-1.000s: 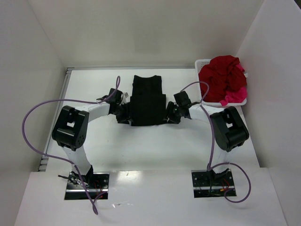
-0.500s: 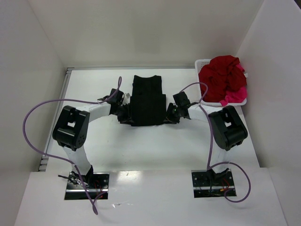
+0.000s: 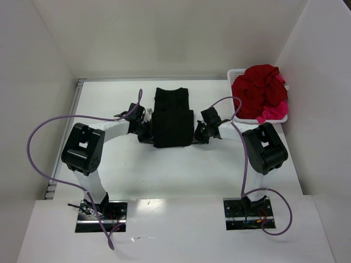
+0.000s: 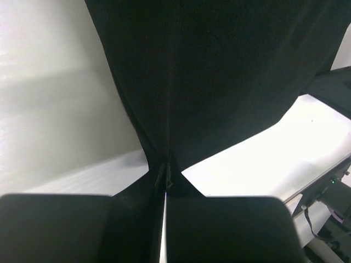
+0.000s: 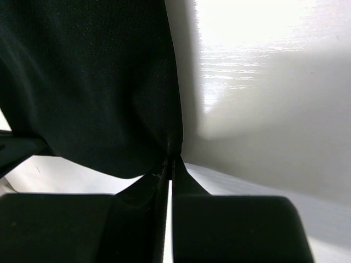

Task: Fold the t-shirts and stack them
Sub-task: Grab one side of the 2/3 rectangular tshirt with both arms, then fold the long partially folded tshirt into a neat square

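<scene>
We have just pinched our left end effector [image 4: 166, 178] and right end effector [image 5: 169, 164] shut on the black t-shirt's [image 3: 172, 118] near corners, so the fold can begin.

A plain black t-shirt [image 3: 172, 118] lies on the white desk [image 3: 181, 170]. The white basket [image 3: 237, 72] holds a dark red t-shirt [image 3: 258, 87] and a bright pink t-shirt [image 3: 274, 114]. The cables [image 3: 38, 131] are purple.
</scene>
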